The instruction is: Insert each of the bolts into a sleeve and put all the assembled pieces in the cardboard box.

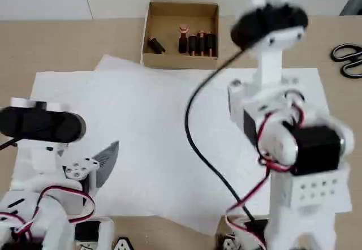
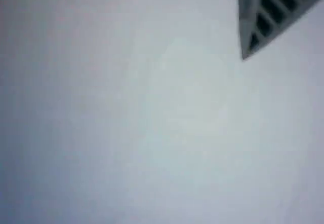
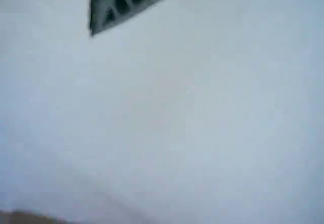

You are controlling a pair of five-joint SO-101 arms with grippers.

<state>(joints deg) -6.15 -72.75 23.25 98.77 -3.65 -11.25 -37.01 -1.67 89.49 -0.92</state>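
Right now, your cardboard box (image 1: 148, 32) sits at the far edge of the surface (image 1: 62, 41), about midway along it. Its near side meets the far border of the white sheet (image 1: 153, 131) that covers the middle of the surface. You have the assembled pieces (image 1: 197, 43) inside the box: four dark sleeves with coppery bolt ends lie side by side toward the wall on the right arm's side. A fifth piece (image 1: 154, 46) lies tilted and apart from them, near the opposite wall.

Your left arm (image 1: 39, 128) sits at the near left corner of the surface. Its left claw (image 1: 107, 160) points out over the near part of the sheet. In its own wrist view you see a grey ribbed tip over plain white sheet. You cannot tell whether this claw is open or closed.

Your right arm (image 1: 288, 142) stands at the near right part of the surface, rising tall over the sheet. In its wrist view the right claw (image 3: 126, 1) shows as a dark ribbed tip, again over bare white sheet, and you cannot tell its state either.

A black cable (image 1: 192, 131) curves from the right arm's upper end down across the sheet to the near edge. Scissors (image 1: 348, 59) lie at the far right edge of the surface, off the sheet and well apart from the box.
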